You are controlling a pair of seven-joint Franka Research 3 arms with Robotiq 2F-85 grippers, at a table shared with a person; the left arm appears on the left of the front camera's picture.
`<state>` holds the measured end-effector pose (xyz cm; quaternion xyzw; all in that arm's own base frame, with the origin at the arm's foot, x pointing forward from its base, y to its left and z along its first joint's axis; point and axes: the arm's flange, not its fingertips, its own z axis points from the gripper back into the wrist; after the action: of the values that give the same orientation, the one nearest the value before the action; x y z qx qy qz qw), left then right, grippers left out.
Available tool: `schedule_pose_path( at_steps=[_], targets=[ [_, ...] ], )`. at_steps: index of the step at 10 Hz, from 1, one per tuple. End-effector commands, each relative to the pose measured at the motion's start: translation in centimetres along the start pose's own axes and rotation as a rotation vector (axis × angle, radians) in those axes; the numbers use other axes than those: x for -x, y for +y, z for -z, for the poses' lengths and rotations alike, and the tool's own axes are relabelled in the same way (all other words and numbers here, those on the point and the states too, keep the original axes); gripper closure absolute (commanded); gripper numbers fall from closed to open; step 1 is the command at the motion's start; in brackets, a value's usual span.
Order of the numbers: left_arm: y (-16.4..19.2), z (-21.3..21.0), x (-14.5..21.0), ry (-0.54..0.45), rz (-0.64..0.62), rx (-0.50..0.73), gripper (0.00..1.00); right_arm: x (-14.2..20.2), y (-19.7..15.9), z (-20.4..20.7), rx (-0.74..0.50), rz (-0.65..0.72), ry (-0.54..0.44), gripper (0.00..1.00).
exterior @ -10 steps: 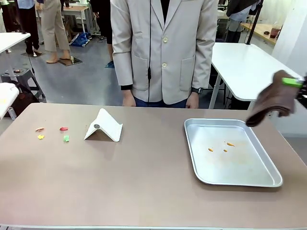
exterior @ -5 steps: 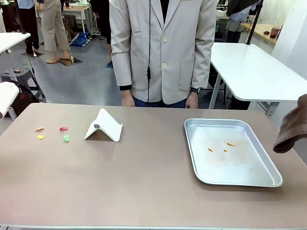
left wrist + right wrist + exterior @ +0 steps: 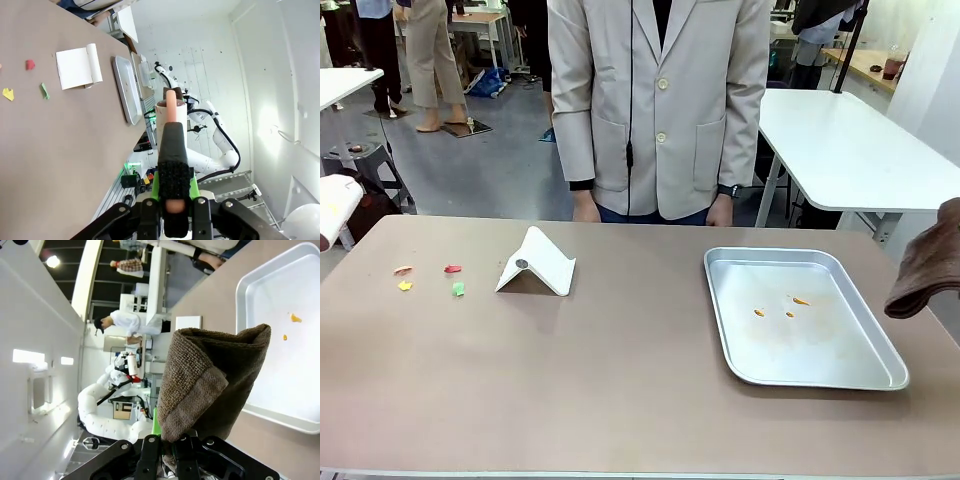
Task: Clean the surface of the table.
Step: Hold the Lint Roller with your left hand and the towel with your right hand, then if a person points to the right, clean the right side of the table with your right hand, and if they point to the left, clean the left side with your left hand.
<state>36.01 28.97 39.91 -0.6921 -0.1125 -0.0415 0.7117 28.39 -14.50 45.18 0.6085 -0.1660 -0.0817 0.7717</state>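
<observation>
The counter (image 3: 620, 390) runs across the whole lower part of the front view, and it is not clean yet. A few coloured scraps (image 3: 458, 289) lie at centre left. A white folded card (image 3: 542, 262) stands just right of them. A silver tray (image 3: 820, 350) sits at centre right with a few orange crumbs (image 3: 801, 300) in it.

The right hand (image 3: 182, 442) is pressed together on a folded brown cloth (image 3: 210, 375). In the front view the cloth hangs at the right edge of the frame, beside the tray and off the counter. The left hand (image 3: 173, 216) is clamped on the black handle of a roller tool (image 3: 172, 150), whose white drum points out past the end of the counter.

The main risks come from the layout.
- **Reach:** The cloth is well apart from the scraps, with the tray between them. A low sweep from the right could catch the tray rim, shove the tray or tip out its crumbs.
- **Card:** The card looks light and would likely slide or topple if either tool brushes it.
- **Scraps:** A wipe aimed the wrong way could push them over the near or left edge instead of gathering them.
- **Cloth grip:** The cloth seems held by one fold only, so hard drag on the matte top might pull it free.
- **Person:** A person (image 3: 660, 110) stands close to the far edge, so a long stroke could come near their hands.
</observation>
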Motion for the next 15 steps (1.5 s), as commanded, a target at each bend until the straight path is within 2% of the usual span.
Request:
schedule_pose_path(
  at_steps=[1,15],
  targets=[
    [-0.55,-0.15,0.37,0.008,0.006,0.001,1.00,0.24,0.18,-0.11,-0.019,0.006,0.009,1.00],
    [-0.55,-0.15,0.37,0.008,0.006,0.001,1.00,0.24,0.18,-0.11,-0.019,0.006,0.009,1.00]
  ],
)
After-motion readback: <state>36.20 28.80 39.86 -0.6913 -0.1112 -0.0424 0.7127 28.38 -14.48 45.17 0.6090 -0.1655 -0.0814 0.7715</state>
